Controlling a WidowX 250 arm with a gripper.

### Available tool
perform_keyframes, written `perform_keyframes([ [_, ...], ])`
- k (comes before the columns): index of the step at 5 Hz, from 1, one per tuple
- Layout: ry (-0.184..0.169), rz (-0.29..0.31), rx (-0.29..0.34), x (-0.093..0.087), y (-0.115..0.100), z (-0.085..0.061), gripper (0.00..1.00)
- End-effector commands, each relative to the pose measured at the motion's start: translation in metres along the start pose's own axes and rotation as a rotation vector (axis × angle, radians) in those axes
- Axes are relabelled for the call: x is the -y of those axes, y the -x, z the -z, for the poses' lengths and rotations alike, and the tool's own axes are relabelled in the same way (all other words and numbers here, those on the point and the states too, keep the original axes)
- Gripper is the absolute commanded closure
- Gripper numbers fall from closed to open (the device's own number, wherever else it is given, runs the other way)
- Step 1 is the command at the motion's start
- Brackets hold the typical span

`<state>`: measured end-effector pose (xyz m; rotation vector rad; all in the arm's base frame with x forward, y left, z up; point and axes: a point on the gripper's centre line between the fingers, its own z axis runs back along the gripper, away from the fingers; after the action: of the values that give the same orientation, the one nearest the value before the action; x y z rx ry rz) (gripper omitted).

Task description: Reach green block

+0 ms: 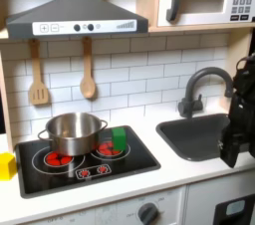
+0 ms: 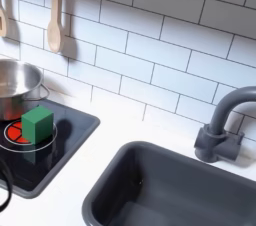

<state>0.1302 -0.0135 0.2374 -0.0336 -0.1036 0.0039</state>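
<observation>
First exterior view: toy kitchen counter with a black stovetop (image 1: 85,159) taken as the landmark. The green block (image 1: 120,138) stands upright on the stovetop's back right burner, just beside the steel pot (image 1: 72,132), which occupies the burner area to the first exterior view's left of it; whether block and pot touch cannot be told. A yellow block (image 1: 7,165) sits on the white counter just off the stovetop's edge at the first exterior view's left. Two wooden utensils, a slotted spatula (image 1: 38,75) and a spoon (image 1: 88,70), hang on the tiled wall above the stovetop, under the range hood (image 1: 75,10). The sink (image 1: 204,134) with its dark faucet (image 1: 204,88) lies well apart from the stovetop toward the first exterior view's right. The arm's dark gripper (image 1: 231,151) hangs at the sink's right end in the first exterior view, well apart from the stovetop and the green block; its fingers are too dark and blurred to judge, so opening cannot be told, and nothing is seen held. In the second exterior view the green block (image 2: 38,127) rests on a red burner ring, close beside the pot (image 2: 15,88), with the sink (image 2: 180,185) and faucet (image 2: 222,125) beyond the stovetop's edge.
</observation>
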Motion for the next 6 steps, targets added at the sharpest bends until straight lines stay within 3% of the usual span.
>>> perform_keyframes([
  [1, -0.011, 0.023, -0.005, -0.006, -0.015, 0.001, 0.0],
  [6, -0.028, 0.061, 0.014, -0.037, -0.066, 0.005, 0.0],
])
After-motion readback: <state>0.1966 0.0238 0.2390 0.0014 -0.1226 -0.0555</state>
